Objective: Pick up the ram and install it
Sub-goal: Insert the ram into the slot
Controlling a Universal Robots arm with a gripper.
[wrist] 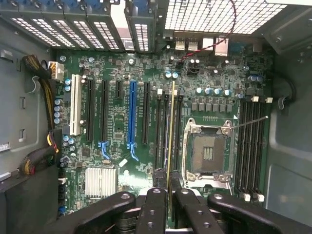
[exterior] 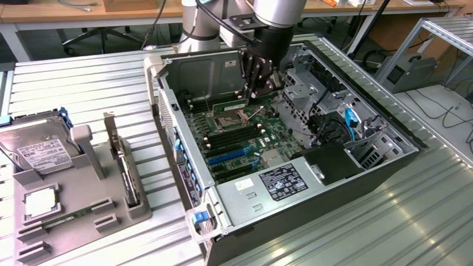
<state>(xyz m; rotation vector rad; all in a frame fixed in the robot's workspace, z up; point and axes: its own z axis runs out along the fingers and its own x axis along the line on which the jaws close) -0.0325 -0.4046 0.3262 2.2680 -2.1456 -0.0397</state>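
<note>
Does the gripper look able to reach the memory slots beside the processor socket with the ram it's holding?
Probably yes. The gripper holds the ram edge-on, lined up over the empty black slots, the case is open, and nothing looks to lie between them.

surface: ribbed metal table (exterior: 88, 83) | on it: open computer case (exterior: 318, 216), grey parts holder (exterior: 70, 238)

The arm (exterior: 277, 11) pointed steeply downward, its gripper (exterior: 254, 92) aimed straight down, black fingers (wrist: 157, 200) pinched on the ram (wrist: 171, 126).
</note>
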